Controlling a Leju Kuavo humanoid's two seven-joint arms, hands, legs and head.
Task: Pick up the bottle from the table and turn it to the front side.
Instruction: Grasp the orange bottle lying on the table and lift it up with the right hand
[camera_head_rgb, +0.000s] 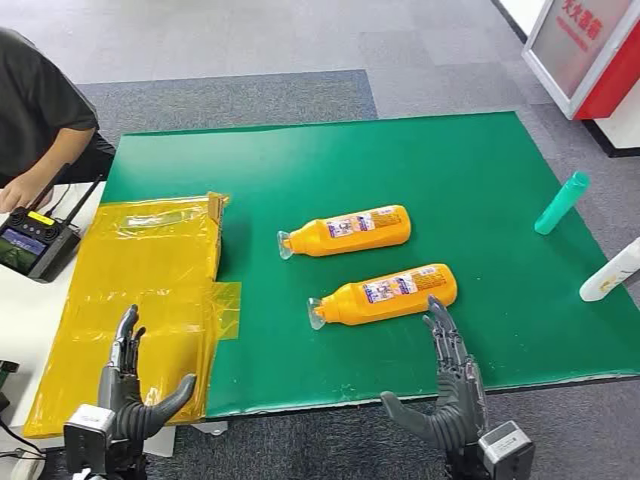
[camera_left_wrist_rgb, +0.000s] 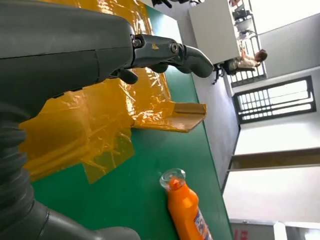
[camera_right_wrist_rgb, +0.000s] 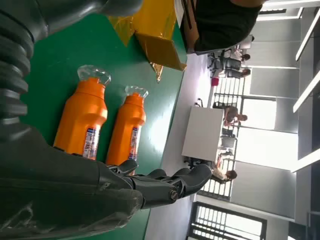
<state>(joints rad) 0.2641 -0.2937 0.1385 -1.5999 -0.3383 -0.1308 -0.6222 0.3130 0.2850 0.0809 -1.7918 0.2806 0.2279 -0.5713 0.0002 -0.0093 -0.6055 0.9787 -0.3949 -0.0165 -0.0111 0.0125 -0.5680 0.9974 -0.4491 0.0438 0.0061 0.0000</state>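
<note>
Two orange bottles with clear caps lie on their sides on the green mat (camera_head_rgb: 468, 190), caps pointing left and labels facing up. The near bottle (camera_head_rgb: 386, 295) (camera_right_wrist_rgb: 81, 120) lies just beyond my right hand (camera_head_rgb: 447, 385), whose fingertips almost reach its base. The far bottle (camera_head_rgb: 349, 231) (camera_right_wrist_rgb: 126, 131) lies parallel behind it. My right hand (camera_right_wrist_rgb: 162, 182) is open, fingers spread, holding nothing. My left hand (camera_head_rgb: 130, 390) (camera_left_wrist_rgb: 166, 52) hovers open over the yellow plastic sheet, far from both bottles. The far bottle's cap end (camera_left_wrist_rgb: 185, 205) appears in the left wrist view.
A crinkled yellow plastic sheet (camera_head_rgb: 143, 290) covers the table's left part. A teal bottle (camera_head_rgb: 561, 202) and a white bottle (camera_head_rgb: 611, 270) lie at the mat's right edge. A person (camera_head_rgb: 38, 120) leans in at far left beside a black controller (camera_head_rgb: 34, 243).
</note>
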